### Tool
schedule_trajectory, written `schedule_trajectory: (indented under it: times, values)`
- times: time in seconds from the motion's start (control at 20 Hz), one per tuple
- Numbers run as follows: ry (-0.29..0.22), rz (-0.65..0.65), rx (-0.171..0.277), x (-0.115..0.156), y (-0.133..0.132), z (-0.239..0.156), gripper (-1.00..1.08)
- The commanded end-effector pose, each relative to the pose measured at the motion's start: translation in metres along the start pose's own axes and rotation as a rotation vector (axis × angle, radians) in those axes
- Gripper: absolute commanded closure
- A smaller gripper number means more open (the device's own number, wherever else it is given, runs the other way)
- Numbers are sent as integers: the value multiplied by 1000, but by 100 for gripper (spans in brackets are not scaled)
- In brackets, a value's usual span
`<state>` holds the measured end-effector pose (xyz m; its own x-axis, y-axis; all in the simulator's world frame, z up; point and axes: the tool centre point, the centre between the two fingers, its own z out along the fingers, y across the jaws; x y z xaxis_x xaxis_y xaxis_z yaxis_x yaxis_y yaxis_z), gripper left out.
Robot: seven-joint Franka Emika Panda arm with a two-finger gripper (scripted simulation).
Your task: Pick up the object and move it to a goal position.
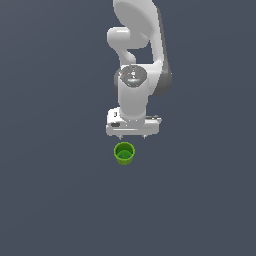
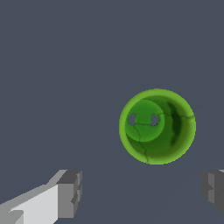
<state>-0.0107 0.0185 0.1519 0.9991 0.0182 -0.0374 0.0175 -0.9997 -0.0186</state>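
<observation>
On the dark grey counter (image 1: pixel 55 200), the green cup (image 1: pixel 124 153) stands upright with its mouth facing up, just beyond the tips of the hand (image 1: pixel 132 136) at roughly the 7 o'clock direction from them in the exterior view. The hand hangs above the cup and holds nothing; its two fingers (image 2: pixel 69 194) are spread wide, with only a little more gap between them than the width of the cup. In the wrist view the cup (image 2: pixel 157 126) shows its rolled rim and two small holes in its base, and it sits off the line joining the fingers, not between them. Judged state of the task: approach, grasp not yet begun. Risks from this position: a straight descent would probably bring the fingers down beside the cup, so closing would catch nothing or clip one wall only. An off-centre closure could push the light, tapered cup sideways or tip it over. The taper could also let the cup slide out of the pads if gripped low with weak contact. Recommended correction: centre the hand over the rim before lowering. No goal marker is visible in either view
</observation>
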Motion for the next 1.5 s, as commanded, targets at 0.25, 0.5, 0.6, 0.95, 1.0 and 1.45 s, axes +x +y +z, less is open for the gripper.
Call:
schedule_trajectory:
  times: [0.25, 0.5, 0.6, 0.95, 1.0, 1.45]
  values:
    - [11, -10, 4, 5, -10, -8, -20]
    - [13, -11, 5, 6, -10, -9, -20]
    - [15, -7, 7, 7, -4, -5, -20]
    - [27, 33, 13, 16, 43, 25, -20]
    - [29, 40, 13, 17, 51, 30, -20]
    - [34, 63, 13, 19, 80, 48, -20]
